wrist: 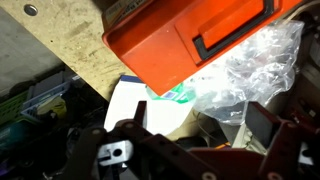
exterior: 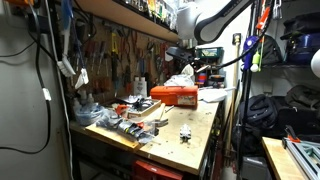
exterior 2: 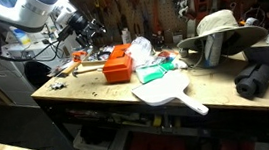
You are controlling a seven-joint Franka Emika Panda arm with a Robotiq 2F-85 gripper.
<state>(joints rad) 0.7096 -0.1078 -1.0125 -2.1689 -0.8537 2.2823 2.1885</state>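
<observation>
My gripper (wrist: pixel 200 130) is open and empty, its two dark fingers spread wide. It hovers above the back of the wooden workbench (exterior 2: pixel 86 95), over a crumpled clear plastic bag (wrist: pixel 245 70) and the end of an orange tool case (wrist: pixel 190 40). In both exterior views the gripper (exterior: pixel 190 62) (exterior 2: pixel 90 29) hangs above the bench, touching nothing. The orange case (exterior: pixel 173 95) (exterior 2: pixel 118 64) lies flat on the bench with the bag (exterior 2: pixel 142 50) beside it. A white paddle-shaped board (exterior 2: pixel 171 89) (wrist: pixel 125 100) lies next to the case.
A tan sun hat (exterior 2: pixel 218 28) and a black foam roll (exterior 2: pixel 255 77) sit at one end of the bench. Loose tools and parts (exterior: pixel 130 112) lie at the other end. Tools hang on the wall (exterior: pixel 125 50) behind. A dark backpack (exterior: pixel 262 110) stands beside the bench.
</observation>
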